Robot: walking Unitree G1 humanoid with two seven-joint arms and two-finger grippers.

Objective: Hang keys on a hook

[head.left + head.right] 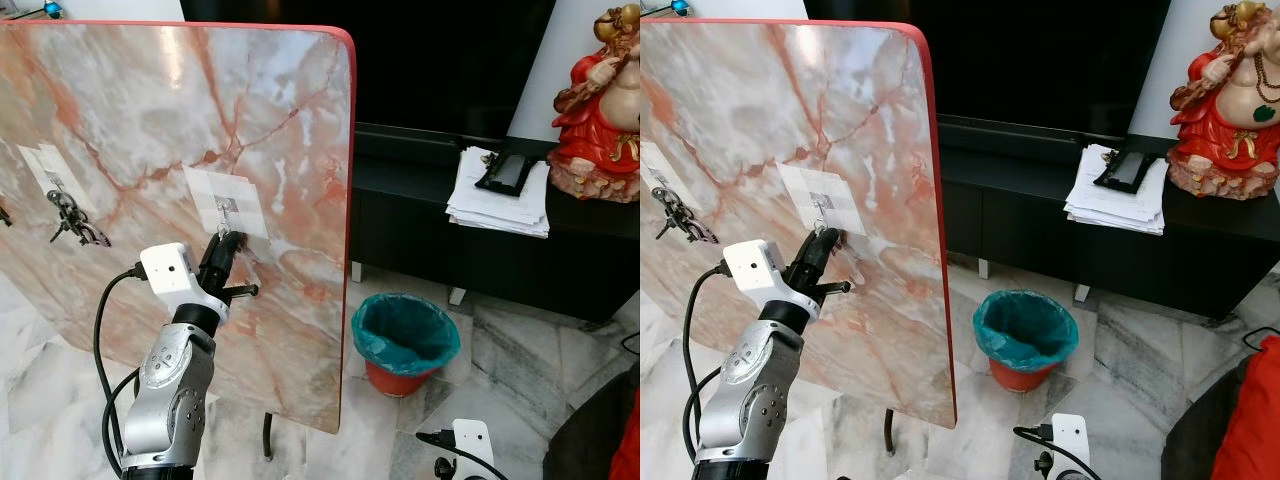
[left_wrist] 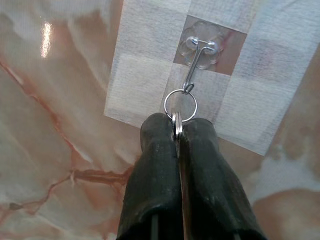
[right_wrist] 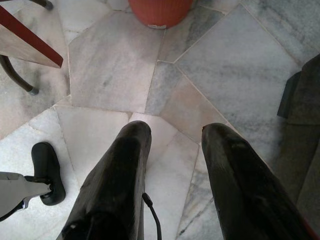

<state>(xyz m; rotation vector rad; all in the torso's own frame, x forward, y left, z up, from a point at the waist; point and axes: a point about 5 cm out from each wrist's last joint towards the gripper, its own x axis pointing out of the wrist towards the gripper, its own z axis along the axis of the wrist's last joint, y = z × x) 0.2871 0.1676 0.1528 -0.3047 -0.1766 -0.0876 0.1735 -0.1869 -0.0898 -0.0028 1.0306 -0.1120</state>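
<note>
Keys [image 2: 176, 125] sit mostly hidden in the clenched left claw [image 2: 178, 131], ring [image 2: 180, 105] on hook [image 2: 196, 60].

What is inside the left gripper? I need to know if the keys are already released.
The left gripper is shut on the keys. Their ring sticks out and hangs on the hook. The key blades are covered by the fingers.
</note>
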